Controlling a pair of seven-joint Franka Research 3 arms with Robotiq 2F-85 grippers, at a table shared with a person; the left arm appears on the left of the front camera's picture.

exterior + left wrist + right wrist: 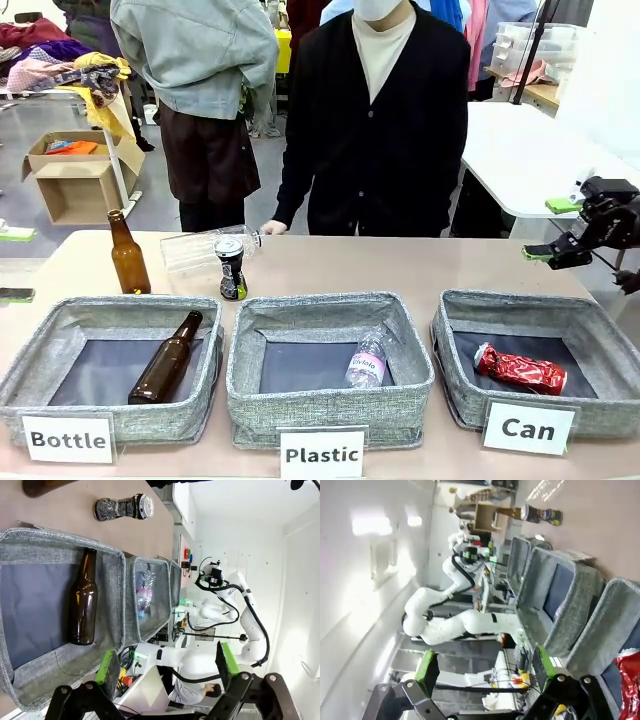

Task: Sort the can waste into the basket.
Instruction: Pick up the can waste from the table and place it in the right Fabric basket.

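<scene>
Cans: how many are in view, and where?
2. A crushed red can lies in the Can basket; a black can stands on the table beyond the Plastic basket. None seems hidden.

Right gripper raised, jaws apart; left gripper jaws spread wide.

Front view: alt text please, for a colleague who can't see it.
A crushed red can lies in the Can basket at right, while a black can stands on the table behind the Bottle bin and Plastic bin. The right pincer hangs open near the table's far right corner, holding nothing.
</scene>
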